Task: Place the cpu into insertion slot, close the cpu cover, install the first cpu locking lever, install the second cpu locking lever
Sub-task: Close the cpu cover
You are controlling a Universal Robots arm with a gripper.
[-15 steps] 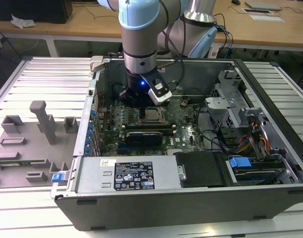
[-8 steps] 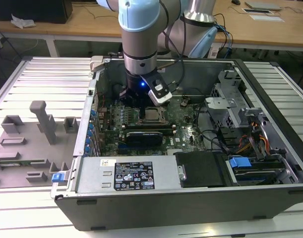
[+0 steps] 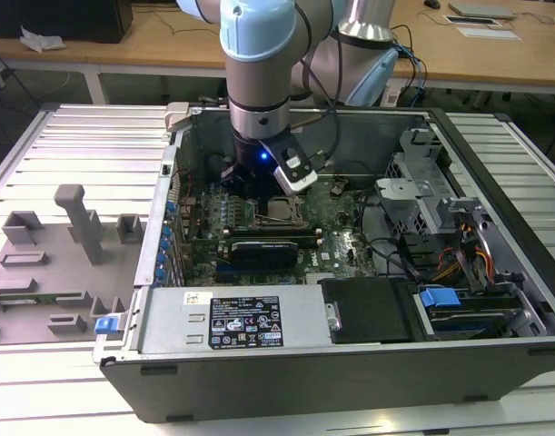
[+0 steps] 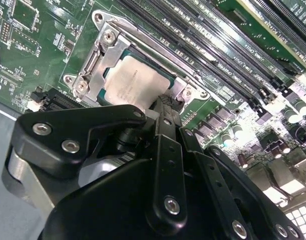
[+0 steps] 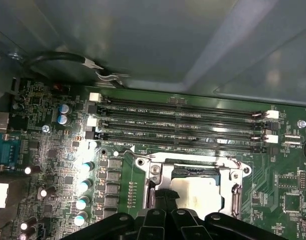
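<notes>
The cpu lies flat in the insertion slot, its pale silvery top showing in both wrist views. The cpu cover, a silvery metal frame, rests down around the chip's edges. My gripper hangs low over the motherboard, its black fingers drawn together at the socket's edge beside the cover. Nothing is held between them. Their tips meet the frame's side. From the exterior view, the gripper stands just at the exterior view's left of the socket, inside the open computer case.
Long black memory slots run just beyond the socket. Blue-topped capacitors line one side. The case walls, a power supply box and drive cables hem in the board. A grey fixture tray lies outside, at the exterior view's left.
</notes>
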